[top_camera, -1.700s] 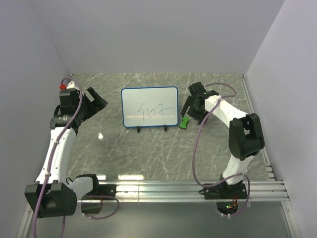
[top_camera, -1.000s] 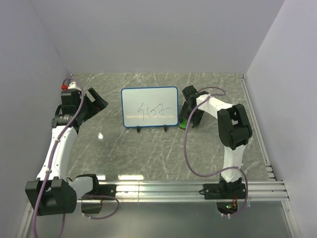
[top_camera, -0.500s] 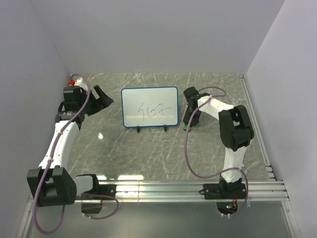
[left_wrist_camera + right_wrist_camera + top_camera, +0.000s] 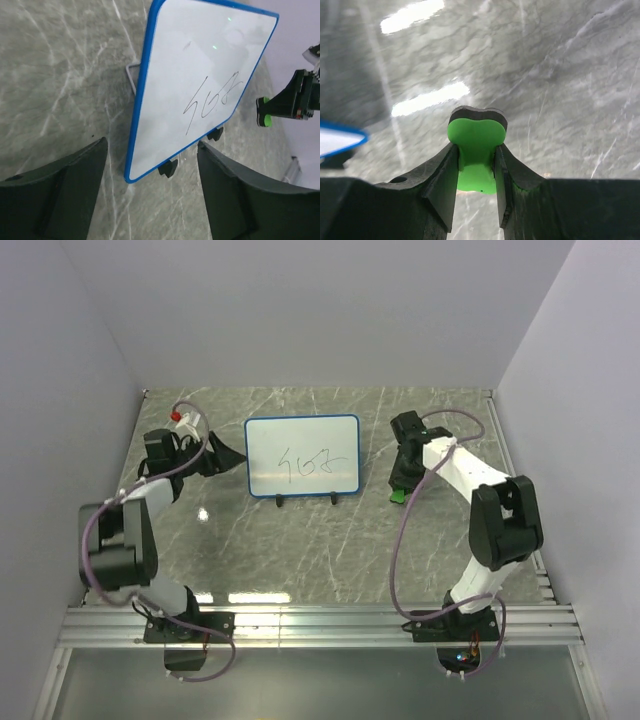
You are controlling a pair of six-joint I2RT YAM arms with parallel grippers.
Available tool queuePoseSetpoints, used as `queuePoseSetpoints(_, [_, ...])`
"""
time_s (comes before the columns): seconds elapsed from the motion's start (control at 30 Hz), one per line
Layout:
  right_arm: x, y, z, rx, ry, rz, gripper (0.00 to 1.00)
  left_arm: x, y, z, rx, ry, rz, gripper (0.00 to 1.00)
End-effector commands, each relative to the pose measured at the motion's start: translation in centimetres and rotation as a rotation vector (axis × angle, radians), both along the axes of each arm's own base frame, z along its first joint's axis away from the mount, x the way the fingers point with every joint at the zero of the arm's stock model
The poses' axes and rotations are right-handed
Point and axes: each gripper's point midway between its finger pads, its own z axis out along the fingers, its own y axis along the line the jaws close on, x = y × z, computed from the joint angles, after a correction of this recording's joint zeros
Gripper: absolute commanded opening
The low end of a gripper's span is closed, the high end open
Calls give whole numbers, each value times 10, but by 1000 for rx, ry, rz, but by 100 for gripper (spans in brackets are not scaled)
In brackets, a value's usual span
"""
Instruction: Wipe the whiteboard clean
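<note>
The whiteboard [image 4: 302, 450], blue-framed and on two black feet, stands upright at the middle back with dark scribbles [image 4: 314, 466] on it. My left gripper [image 4: 226, 454] sits just off its left edge, open. In the left wrist view the whiteboard's [image 4: 200, 85] near lower corner lies ahead between the spread fingers [image 4: 65, 195], untouched. My right gripper [image 4: 400, 486] is to the right of the board, shut on a small green eraser [image 4: 398, 495]. The right wrist view shows the eraser [image 4: 476, 135] pinched between both fingers of the gripper [image 4: 476, 165], dark felt facing away. The whiteboard's corner [image 4: 340, 139] shows at the left.
Purple-grey walls close in the marble table on three sides. An aluminium rail [image 4: 350, 620] runs along the near edge, by the arm bases. A metal strip [image 4: 497, 440] edges the right side. A wire stand [image 4: 131, 75] props the board from behind.
My left arm swung in to the board's left edge, its jaws narrowing a little. My right gripper shut on the green eraser and carried it slightly right, away from the board.
</note>
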Motion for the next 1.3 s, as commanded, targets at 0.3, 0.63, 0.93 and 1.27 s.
queuePoseSetpoints(0.3, [9, 22, 65, 115, -137, 22, 0, 41, -15, 0, -147, -161, -201, 73])
queuePoseSetpoints(0.63, [25, 91, 89, 195, -222, 132, 0, 62, -23, -1, -272, -198, -271, 59])
queuePoseSetpoints(0.93, [71, 177, 114, 234, -292, 275, 0, 63, -46, 4, -327, -212, -368, 41])
queuePoseSetpoints(1.27, [77, 292, 74, 173, -358, 412, 0, 56, -58, -11, -235, -168, -387, 3])
